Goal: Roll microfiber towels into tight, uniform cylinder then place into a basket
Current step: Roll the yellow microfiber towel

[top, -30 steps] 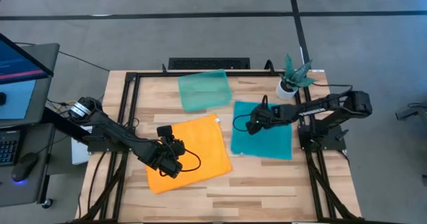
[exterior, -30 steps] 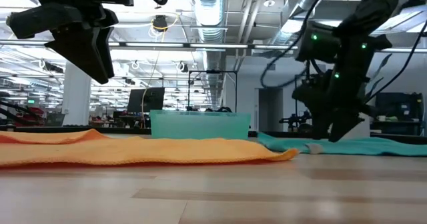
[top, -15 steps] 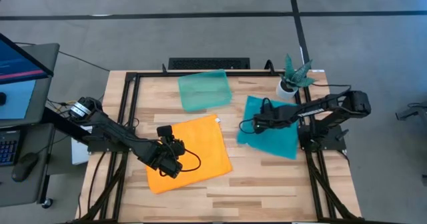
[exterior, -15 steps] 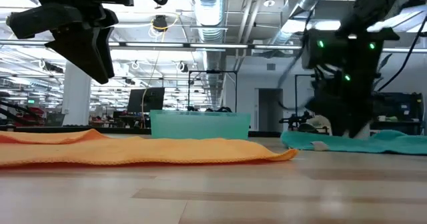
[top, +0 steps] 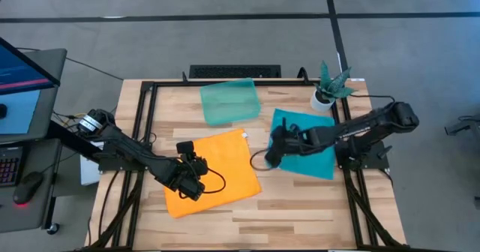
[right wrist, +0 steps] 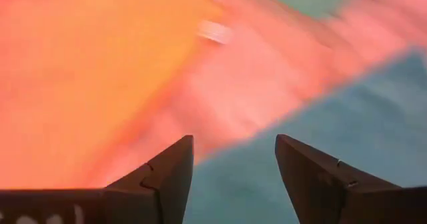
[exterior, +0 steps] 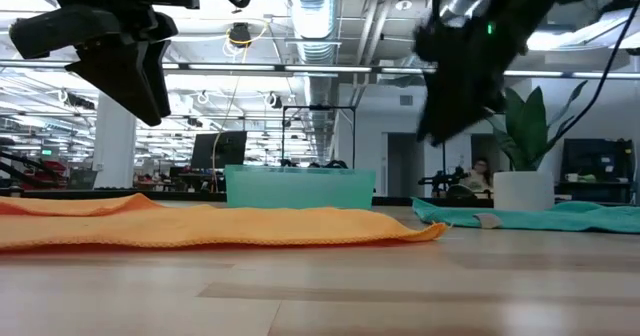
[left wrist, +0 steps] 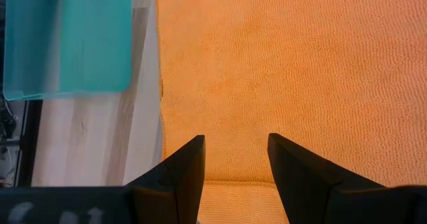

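orange microfiber lies flat on our counter (top: 300,207), and the orange towel (top: 225,162) is not rolled at all yet. our left gripper (top: 191,178) hangs above the near part of that towel, jaws parted with nothing between them; in the left wrist view we see mostly orange cloth beyond its dark fingers (left wrist: 180,177). our right gripper (top: 274,151) sits over the edge of the teal towel (top: 311,154) that faces the orange one, lifted clear of the cloth as the low view shows, and its jaws stand wide and hold nothing. the teal towel lies spread but skewed, just in front of a small potted plant (top: 328,87). the basket (top: 229,100) waits empty at the far side of the counter, well apart from both grippers.

we judge the task to be at its very start: both towels are unrolled and nothing is in the basket. the next move, as we read it, calls for lowering a gripper onto a towel edge, pinching it, and turning it over itself evenly so the roll begins tight and straight.
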